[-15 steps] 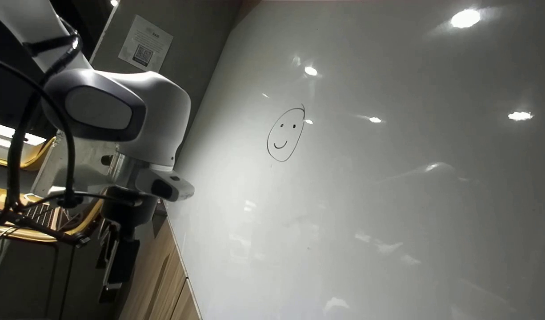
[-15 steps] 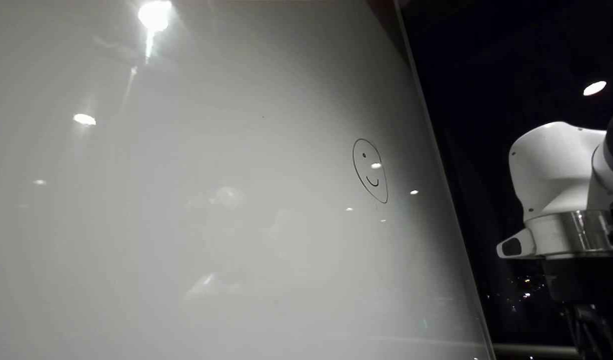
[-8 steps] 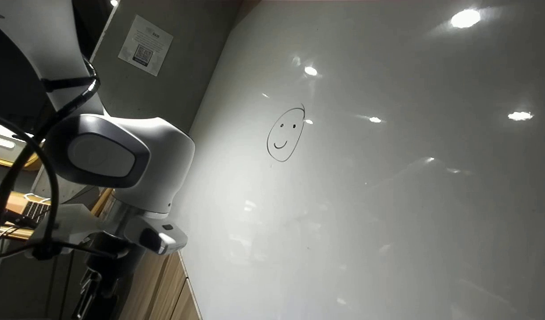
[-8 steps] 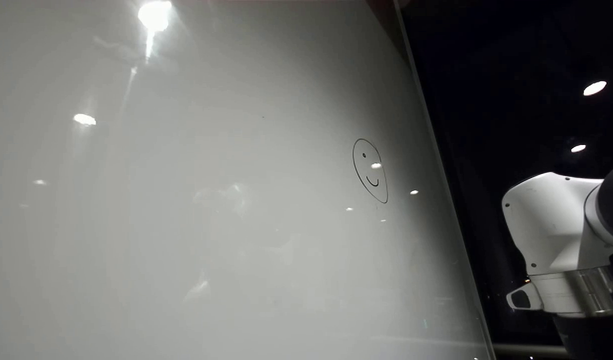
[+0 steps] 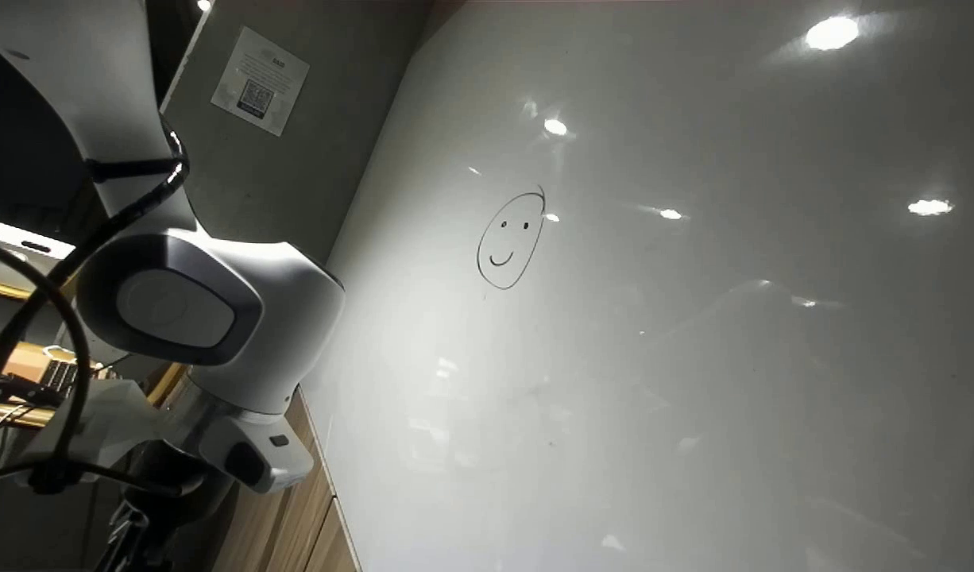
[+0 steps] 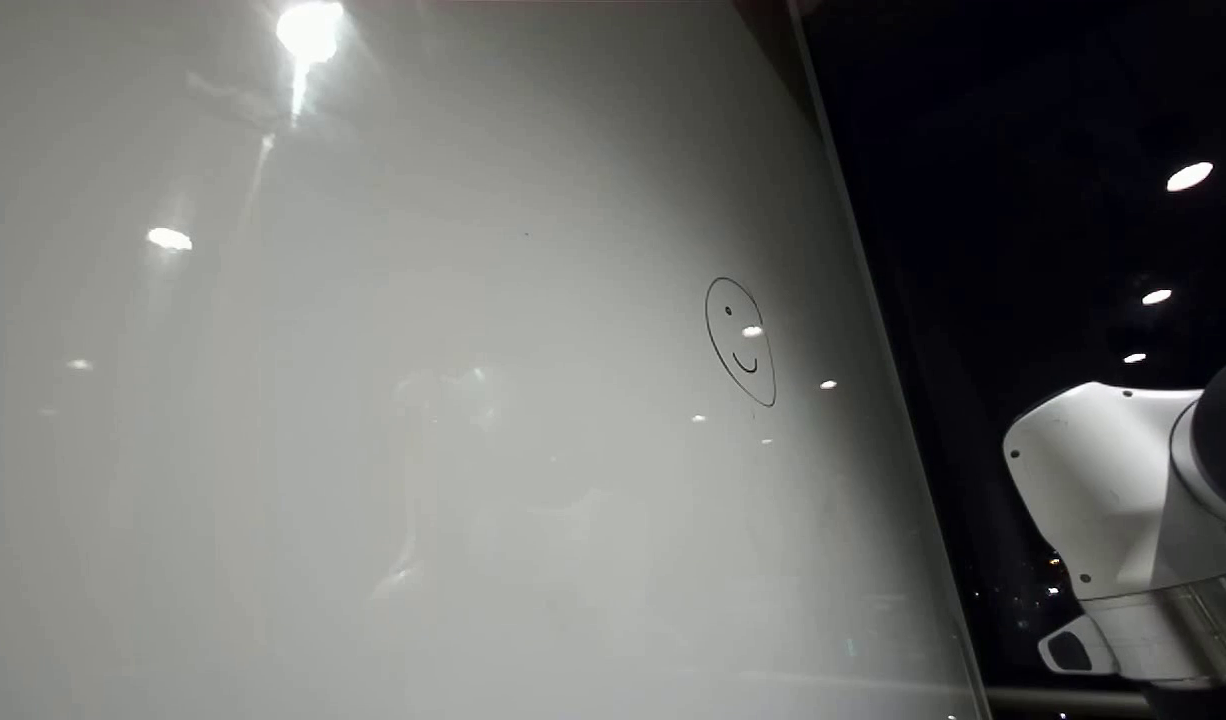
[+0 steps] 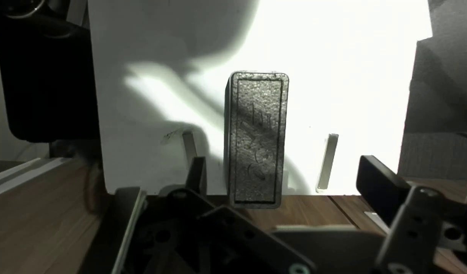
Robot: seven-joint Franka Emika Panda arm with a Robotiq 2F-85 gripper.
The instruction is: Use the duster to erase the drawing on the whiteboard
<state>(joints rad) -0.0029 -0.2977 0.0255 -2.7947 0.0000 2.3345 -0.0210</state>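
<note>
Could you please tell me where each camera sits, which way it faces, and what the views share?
Wrist view: sits behind the tool, jaws apart, and looks past it at the duster, with a white surface beyond.
An exterior view: stands clear of the arm at picture left, the tool cut off by the bottom edge; obliquely faces the whiteboard and drawing.
An exterior view: stands clear of the arm, cropped at picture right; obliquely faces the whiteboard and drawing.
Both exterior views share the whiteboard, drawing and arm.
</note>
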